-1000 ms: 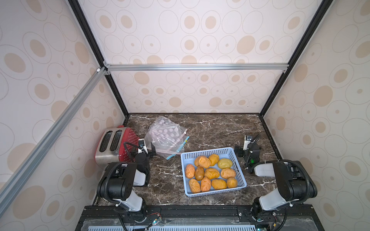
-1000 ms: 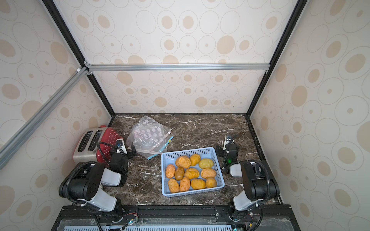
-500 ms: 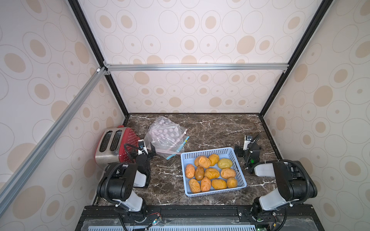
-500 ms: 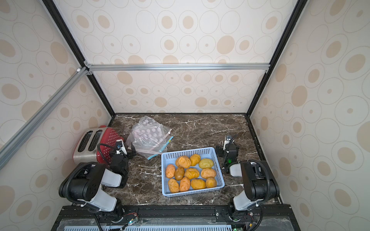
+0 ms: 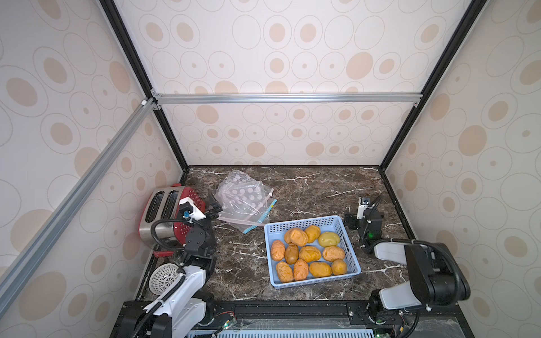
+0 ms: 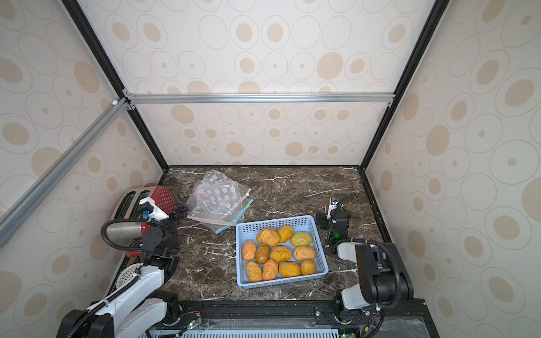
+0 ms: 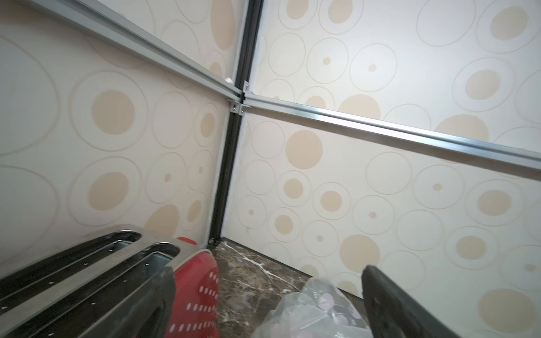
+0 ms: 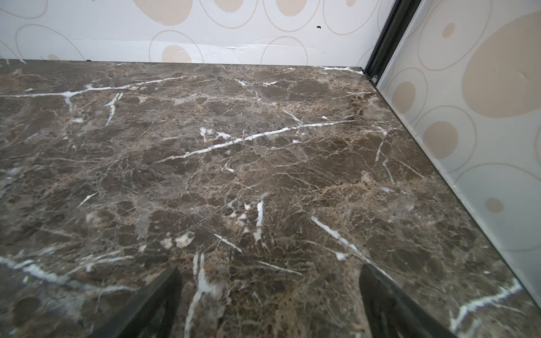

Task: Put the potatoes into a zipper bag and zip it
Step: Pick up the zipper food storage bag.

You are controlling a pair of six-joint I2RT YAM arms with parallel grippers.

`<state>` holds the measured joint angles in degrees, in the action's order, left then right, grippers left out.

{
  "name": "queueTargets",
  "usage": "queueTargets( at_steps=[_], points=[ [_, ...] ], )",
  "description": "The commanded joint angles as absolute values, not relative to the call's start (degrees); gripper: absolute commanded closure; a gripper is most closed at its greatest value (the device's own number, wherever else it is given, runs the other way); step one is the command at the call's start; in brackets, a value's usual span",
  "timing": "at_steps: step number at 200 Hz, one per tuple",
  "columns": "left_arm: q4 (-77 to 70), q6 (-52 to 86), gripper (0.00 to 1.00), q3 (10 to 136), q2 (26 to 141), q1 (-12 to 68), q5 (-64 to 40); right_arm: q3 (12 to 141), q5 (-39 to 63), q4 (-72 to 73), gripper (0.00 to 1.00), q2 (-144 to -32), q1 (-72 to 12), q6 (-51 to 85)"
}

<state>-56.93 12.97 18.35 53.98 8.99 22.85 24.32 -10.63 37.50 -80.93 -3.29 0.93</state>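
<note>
dotted beige walls (image 5: pixel 292 137) box in a dark marble tabletop (image 5: pixel 322 190), and not much has happened on it yet.

what's just changed: my left arm (image 5: pixel 187 281) has unfolded and come up and forward. the left claw (image 7: pixel 268 267) now sits just beside the zipper bag (image 5: pixel 246 202), jaws wide with nothing in them. that move also uncovers a white round mesh thing (image 5: pixel 164 278) down by the tabletop edge. my right claw (image 8: pixel 269 267) hasn't really budged. it hangs low over bare marble next to the blue basket (image 5: pixel 347 234), also wide and empty.

for the task that means we're basically at square one. my guess is this is the opening reach for the bag. the potatoes (image 5: pixel 307 253) are all in the basket, packed touching each other. the yellowish-green potato (image 5: pixel 329 239) is in the back corner nearest my right arm (image 5: pixel 392 253). none are in the bag. it lies crumpled on the marble with its coloured zip strip facing the basket, and i can't tell if the mouth is open.

stuff in the way: the red-and-steel toaster (image 5: pixel 164 204) is right next to my left claw and fills the lower left corner of the left wrist view. so there's not much swing room there. the basket sits between my right arm and the bag, so that arm has to go over or around it. floppy plastic on smooth marble will probably slide too.
</note>
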Motion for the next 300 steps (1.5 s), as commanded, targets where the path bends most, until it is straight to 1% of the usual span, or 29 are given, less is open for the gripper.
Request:
queueTargets(
  at_steps=[1,10,22,37,50,64,73,94,119,132,143,154,179,185,219,245,264,300],
  points=[
    [-37.68,20.12,0.01,29.55,55.0,8.09,9.91,30.94,-13.49,22.96,0.07,-72.57,-3.2,6.86],
    [-30.45,17.96,0.01,36.37,57.14,8.07,5.38,33.16,-11.76,18.54,0.09,-70.21,-3.24,10.36],
    [-19.07,14.52,0.01,46.63,60.51,8.24,1.46,34.26,-7.28,16.18,0.14,-68.16,-3.24,13.21],
    [-5.44,8.24,0.01,58.19,64.76,8.52,-0.41,34.78,-4.72,13.77,0.15,-66.84,-3.24,19.04],
    [2.82,0.79,0.01,65.26,67.94,8.79,-1.14,34.69,-1.03,12.43,0.16,-66.13,-3.25,20.76],
    [11.78,-8.45,0.01,70.74,71.16,10.02,-2.35,33.84,0.51,12.34,0.18,-65.49,-3.21,22.6],
    [17.55,-14.86,0.01,73.15,73.22,11.96,-1.27,33.05,0.71,12.96,0.18,-65.16,-3.25,23.89],
    [23.47,-28.16,0.01,70.62,76.44,16.79,4.29,32.18,1.18,14.62,0.19,-65.05,-3.22,25.65],
    [22.75,-40.74,0.02,62.26,80.35,22.35,13.4,32.64,2.07,14.36,0.19,-66.38,-3.25,26.43],
    [21.61,-42.73,0.03,60.7,83.34,22.85,14.58,32.45,1.67,14.53,0.19,-66.78,-3.17,26.69],
    [21.71,-43.06,0.06,61.03,85.99,22.86,13.86,32.22,1.0,14.65,0.19,-66.93,-3.22,27.21],
    [20.82,-43.5,0.07,61.24,88.77,22.97,13.67,32.1,0.72,14.89,0.19,-67.01,-3.25,27.5],
    [22.78,-43.81,0.18,63.22,95.77,23.2,14.29,31.75,0.88,15.46,0.18,-67.32,-3.21,27.85],
    [22.72,-43.63,0.2,63.24,96.58,23.23,14.73,31.65,0.81,15.47,0.18,-67.28,-3.17,27.72],
    [19.98,-44.53,0.19,60.0,95.29,23.24,13.83,31.46,0.44,15.65,0.18,-67.55,-3.23,27.86],
    [18.46,-44.66,0.21,59.11,94.58,23.21,15.19,31.64,1.08,15.84,0.18,-68.5,-3.21,28.42],
    [17.17,-44.83,0.25,58.89,94.22,23.21,15.33,31.59,1.23,15.99,0.18,-68.55,-3.21,28.45],
    [15.17,-43.69,0.4,59.15,95.63,23.21,17.4,31.56,0.97,15.82,0.18,-68.43,-3.24,28.48]
  ],
)
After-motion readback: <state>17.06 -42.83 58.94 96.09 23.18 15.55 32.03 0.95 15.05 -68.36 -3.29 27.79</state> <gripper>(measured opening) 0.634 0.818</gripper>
